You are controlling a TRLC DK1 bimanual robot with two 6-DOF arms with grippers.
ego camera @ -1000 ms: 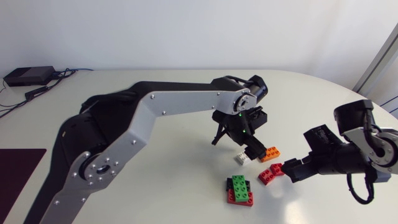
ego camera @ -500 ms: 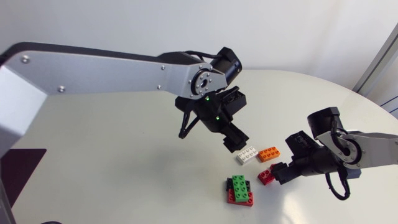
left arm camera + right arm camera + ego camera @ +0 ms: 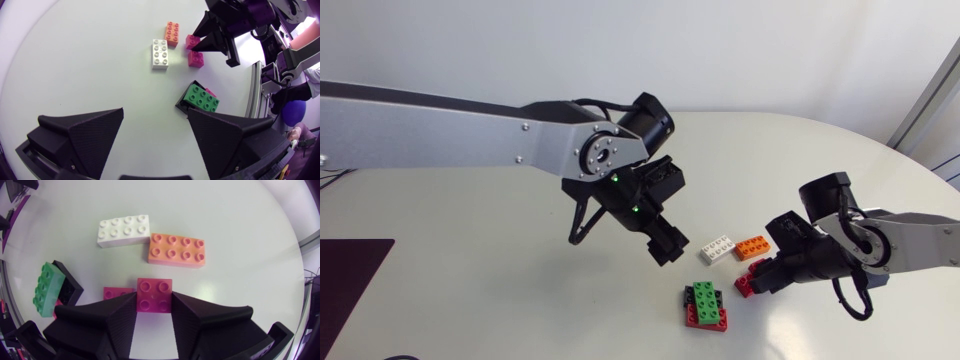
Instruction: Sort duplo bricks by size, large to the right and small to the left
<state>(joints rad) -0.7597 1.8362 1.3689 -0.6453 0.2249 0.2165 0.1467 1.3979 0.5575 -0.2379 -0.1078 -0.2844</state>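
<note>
Right of the middle of the bench (image 3: 470,230), the bricks lie in one loose cluster. Ahead of the right gripper (image 3: 761,277), the white brick (image 3: 123,231) and the orange brick (image 3: 176,250) lie flat with their studs up. Both are two studs by four. Their long axes run across the gripper's line of reach, with the near ends close but apart. The orange one is turned a little against the white.

The right gripper is narrowed onto a small red brick (image 3: 154,294), a two-by-two square with no long axis, sitting studs up on the bench. Both fingers lie against its opposite sides. A second small red brick (image 3: 117,293) sits just beside it. In the right wrist view one finger half hides this second brick. The left wrist view shows both squares, one partly hidden by the fingers.

Near them stands a stack with a green brick (image 3: 202,98), two by four, on top. A black brick (image 3: 689,298) and a red brick (image 3: 711,322) show from under it. In the head view the green brick's long axis points toward the bench's near edge, roughly crosswise to the white and orange bricks.

The left gripper (image 3: 155,114) hangs above the bench, beside the cluster. The head view shows its dark body, with the finger ends pointing down. Its own wrist view shows the fingers spread wide, with only bare bench between them.
</note>
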